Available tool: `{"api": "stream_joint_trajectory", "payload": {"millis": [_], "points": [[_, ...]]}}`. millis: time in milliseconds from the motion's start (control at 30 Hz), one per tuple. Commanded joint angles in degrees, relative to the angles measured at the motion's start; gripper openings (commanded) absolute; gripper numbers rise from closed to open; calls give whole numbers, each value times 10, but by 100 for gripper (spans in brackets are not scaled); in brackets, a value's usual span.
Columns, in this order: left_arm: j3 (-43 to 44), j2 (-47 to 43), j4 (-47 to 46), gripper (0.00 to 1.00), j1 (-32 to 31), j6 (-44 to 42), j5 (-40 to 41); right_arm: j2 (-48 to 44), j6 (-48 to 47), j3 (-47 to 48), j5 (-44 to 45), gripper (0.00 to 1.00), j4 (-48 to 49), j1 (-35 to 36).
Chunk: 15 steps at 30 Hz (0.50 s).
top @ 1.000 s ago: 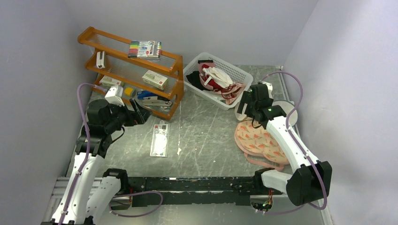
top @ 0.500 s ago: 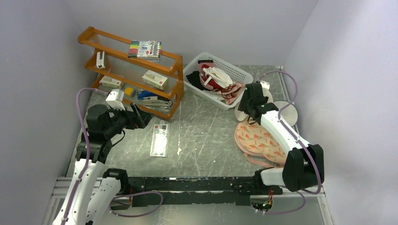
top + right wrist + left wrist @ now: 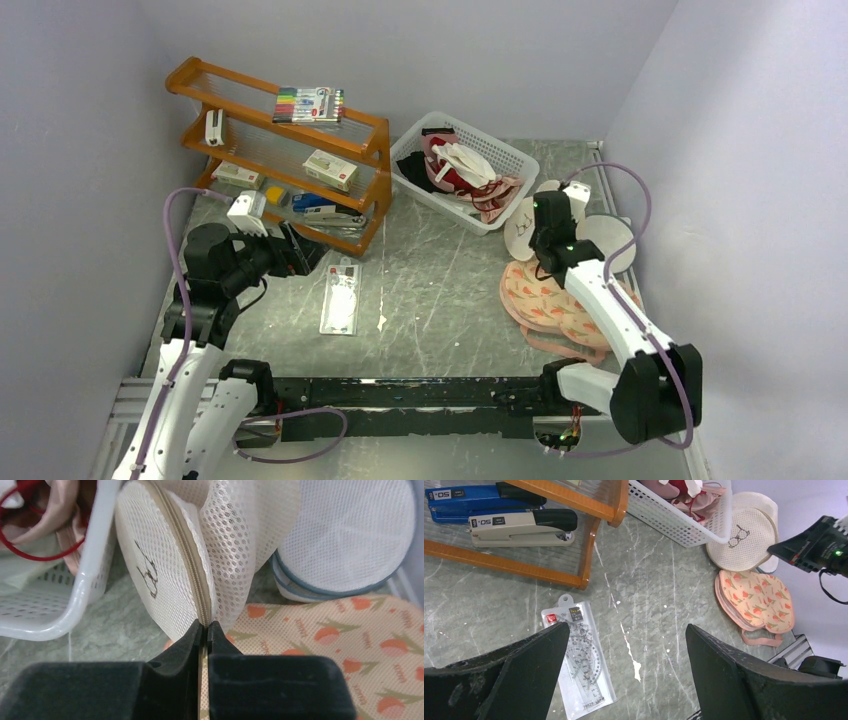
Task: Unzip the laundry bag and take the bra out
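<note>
Broadly, we see a grey, marbled table (image 3: 440, 290) scuffed with white flecks, closed in by plain pale lilac walls at the back and on both sides. At the rear left stands an orange wooden rack (image 3: 372, 150) holding staplers, marker pens and small boxes. In front of it a clear packet of rulers (image 3: 340, 298) lies flat. A white slatted basket (image 3: 512, 160) of garments sits at the rear centre.

To the right of the basket we find the laundry bag (image 3: 160, 565). It stands on its edge against the basket's outer wall, with the emblem face turned toward the basket. Behind it lies a round white disc with a grey rim (image 3: 350, 535), and peach flower-patterned pads (image 3: 550, 300) lie flat on the table just in front.

Our right gripper (image 3: 205, 625) meets the bag from the near side, low on its rim. Its fingers are pressed together with the beige zip seam running straight down into the pinch.

Our left gripper (image 3: 626, 635) hangs over the ruler packet, well apart from the bag, with its jaws spread wide and nothing between them.
</note>
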<state>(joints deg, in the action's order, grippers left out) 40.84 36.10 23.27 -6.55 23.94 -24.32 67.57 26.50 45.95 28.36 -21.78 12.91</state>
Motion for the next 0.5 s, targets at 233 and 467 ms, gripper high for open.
{"api": "stream_joint_trajectory", "payload": {"millis": [233,467], "points": [[-1,-11,-22,98,-2,-5,-1,-157,-94,142,-42,0,-56,-6],[-2,1,-22,98,-2,-3,0,-213,-151,215,-255,0,-96,-6]]}}
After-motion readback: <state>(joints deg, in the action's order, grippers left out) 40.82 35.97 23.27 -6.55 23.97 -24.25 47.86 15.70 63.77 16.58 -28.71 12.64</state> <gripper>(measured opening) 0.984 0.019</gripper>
